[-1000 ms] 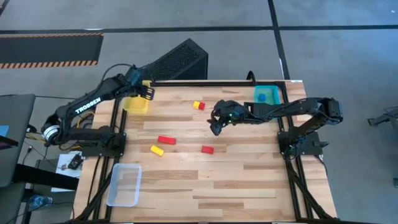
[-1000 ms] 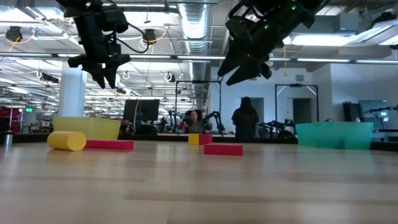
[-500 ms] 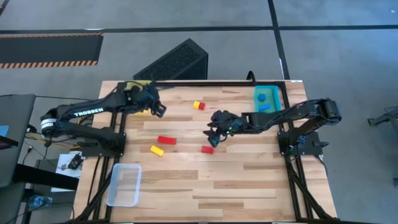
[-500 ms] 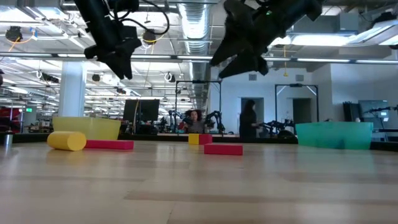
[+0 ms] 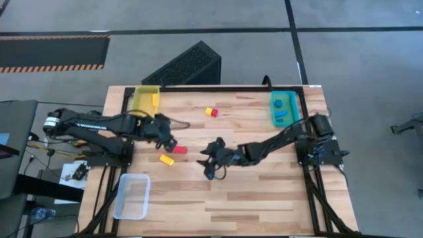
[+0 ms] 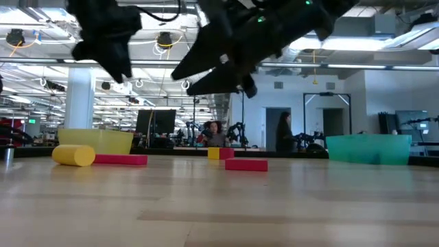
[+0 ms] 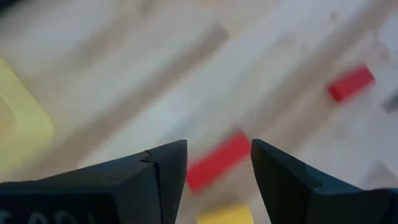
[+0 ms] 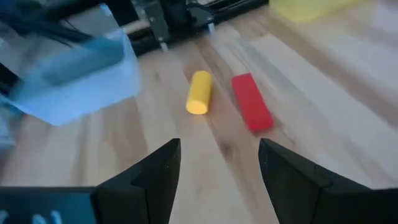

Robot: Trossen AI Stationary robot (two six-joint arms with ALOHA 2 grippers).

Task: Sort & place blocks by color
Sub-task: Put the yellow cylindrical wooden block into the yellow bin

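The oblong red block is found toward the table's left edge, its long axis parallel to the far edge. The left gripper, parted and empty, is held well above it. The right gripper, wide apart and empty, is positioned farther off mid-table.

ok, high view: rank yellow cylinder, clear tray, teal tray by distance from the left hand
From the left hand:
1. Yellow cylinder, just below it in the high view.
2. Clear tray, at the table's near-left corner.
3. Teal tray, far across on the right side.
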